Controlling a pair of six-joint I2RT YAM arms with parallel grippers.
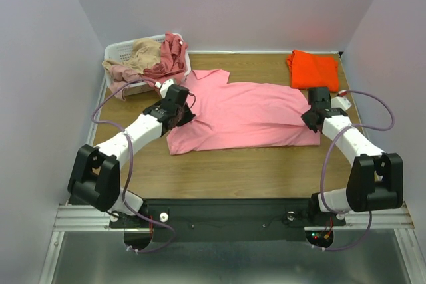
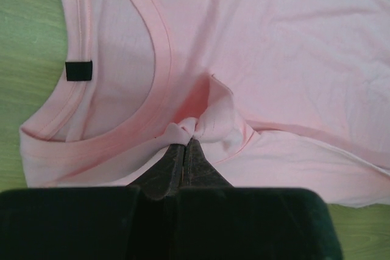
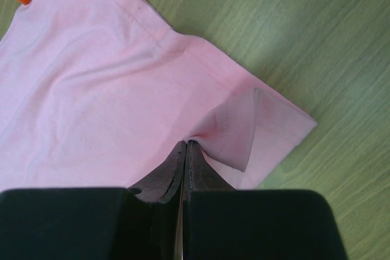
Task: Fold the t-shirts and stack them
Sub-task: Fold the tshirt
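Observation:
A bright pink t-shirt (image 1: 246, 114) lies spread across the middle of the table, its neck toward the left. My left gripper (image 1: 181, 116) is shut on a pinch of the pink t-shirt (image 2: 292, 59) just below the collar; a dark neck label (image 2: 79, 70) shows inside the neck. My right gripper (image 1: 311, 119) is shut on a fold of the pink t-shirt (image 3: 91, 89) near its hem corner (image 3: 286, 126). A folded orange t-shirt (image 1: 313, 69) lies at the back right. Dusty rose and tan t-shirts (image 1: 150, 58) are heaped in the basket.
A white plastic laundry basket (image 1: 120, 49) stands at the back left, near the left arm. Grey walls close in the table on the left, back and right. Bare wood (image 1: 253, 171) runs along the near side, between the shirt and the arm bases.

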